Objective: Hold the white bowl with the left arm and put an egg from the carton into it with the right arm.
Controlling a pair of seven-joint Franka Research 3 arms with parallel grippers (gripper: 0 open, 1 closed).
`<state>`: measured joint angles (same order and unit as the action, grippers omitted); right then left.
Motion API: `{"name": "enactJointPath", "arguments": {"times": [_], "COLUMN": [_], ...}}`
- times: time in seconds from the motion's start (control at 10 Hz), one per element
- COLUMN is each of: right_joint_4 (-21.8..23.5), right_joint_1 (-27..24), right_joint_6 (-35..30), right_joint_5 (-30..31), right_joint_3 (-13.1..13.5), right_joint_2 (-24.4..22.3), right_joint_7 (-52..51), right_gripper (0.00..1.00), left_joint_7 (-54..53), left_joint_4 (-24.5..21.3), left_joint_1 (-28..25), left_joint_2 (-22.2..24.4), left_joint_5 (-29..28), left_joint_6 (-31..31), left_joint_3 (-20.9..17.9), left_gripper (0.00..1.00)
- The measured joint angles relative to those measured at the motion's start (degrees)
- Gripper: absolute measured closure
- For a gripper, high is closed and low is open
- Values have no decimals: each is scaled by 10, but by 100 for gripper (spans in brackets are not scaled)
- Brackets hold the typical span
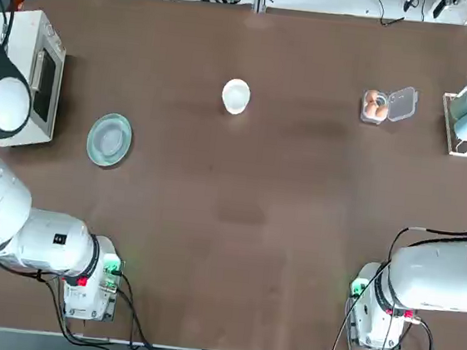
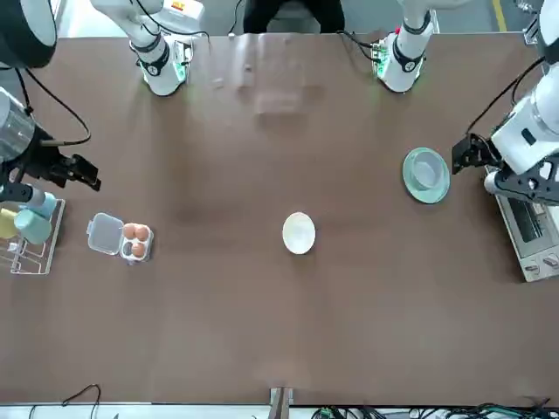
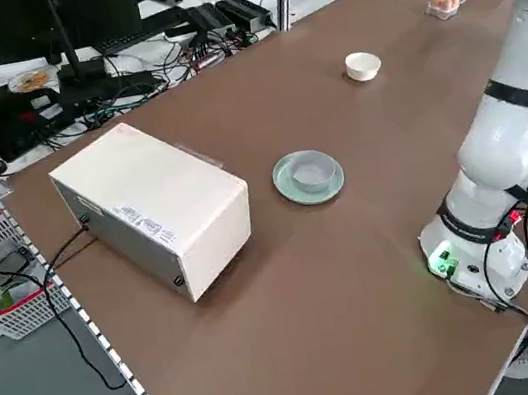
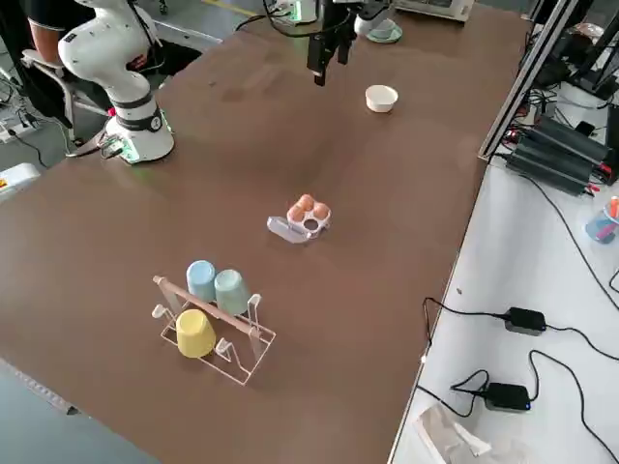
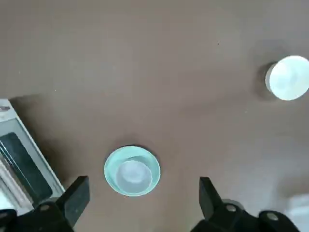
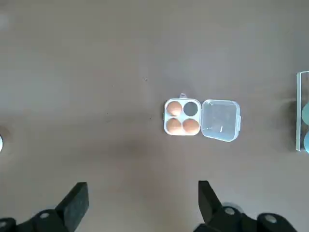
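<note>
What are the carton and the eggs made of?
The carton looks like thin, shiny clear plastic: you can see the table through its lid. The eggs look smooth, dull and brown like real shells, but they could be pretend ones.

I see a plain white bowl (image 1: 236, 96), tan-brown eggs (image 6: 174, 126), a plain brown tabletop (image 1: 236, 225), and a pale green plate (image 5: 116, 182), with blue, green and yellow cups (image 4: 195, 333).

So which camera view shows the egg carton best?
The right wrist view: it shows the open carton from above, three eggs and one vacant cup distinct. Top, front and right side views show it smaller; left side, partly; left wrist, not at all.
</note>
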<state>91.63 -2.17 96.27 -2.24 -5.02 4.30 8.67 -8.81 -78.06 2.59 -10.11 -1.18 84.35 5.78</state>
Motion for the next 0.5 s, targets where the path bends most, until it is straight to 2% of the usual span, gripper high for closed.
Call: {"name": "enactJointPath", "arguments": {"times": [0.4, 0.5], "right_joint_4": [25, 40], "right_joint_1": [-1, -5], "right_joint_6": [76, 110], "right_joint_5": [0, 1], "right_joint_3": [2, 4], "right_joint_2": [65, 78], "right_joint_7": [1, 1], "right_gripper": [0, 0], "left_joint_7": [-215, -250], "left_joint_4": [-1, -1], "left_joint_1": [-16, -20], "left_joint_2": [-26, -36], "left_joint_5": [3, 22], "left_joint_6": [8, 24], "left_joint_3": [-6, -7], "left_gripper": [0, 0]}}
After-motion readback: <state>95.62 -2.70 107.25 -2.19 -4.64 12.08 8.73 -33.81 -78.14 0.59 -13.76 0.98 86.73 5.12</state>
